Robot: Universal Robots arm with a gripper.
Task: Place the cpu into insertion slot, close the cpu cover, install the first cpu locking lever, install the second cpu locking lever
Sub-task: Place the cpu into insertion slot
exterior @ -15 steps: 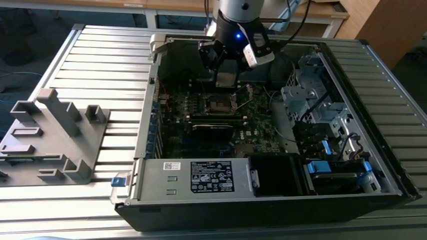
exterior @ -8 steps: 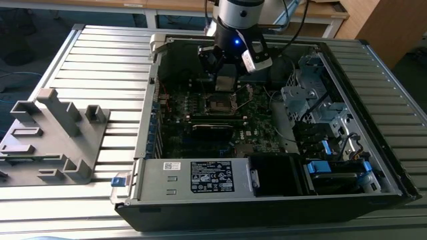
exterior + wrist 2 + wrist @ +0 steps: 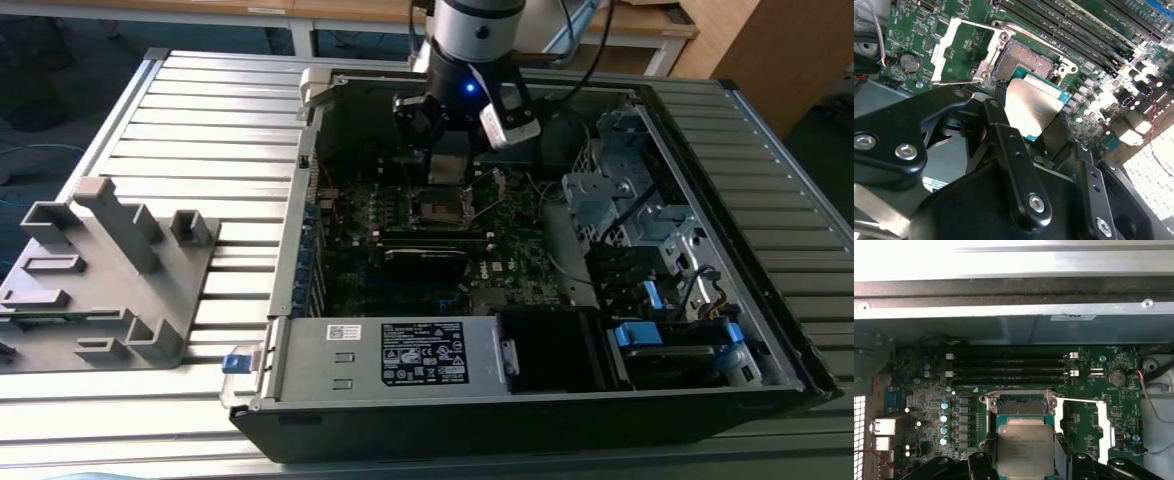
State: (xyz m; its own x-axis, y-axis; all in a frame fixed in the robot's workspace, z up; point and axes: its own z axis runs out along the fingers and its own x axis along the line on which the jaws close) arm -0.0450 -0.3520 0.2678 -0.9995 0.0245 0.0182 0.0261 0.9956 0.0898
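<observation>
We see deep shadow inside the computer case (image 3: 534, 425). Strong light turns a metal strip (image 3: 1014, 262) white, and the cpu (image 3: 1031, 107) shines.

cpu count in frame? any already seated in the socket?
1. The cpu is gripped in the claw, over the empty insertion slot, with the cpu cover swung open. None seen elsewhere.

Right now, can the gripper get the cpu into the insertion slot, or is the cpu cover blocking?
Probably yes: the cpu cover is swung open aside, the insertion slot lies bare, and the gripper holds the cpu close by it.
</observation>
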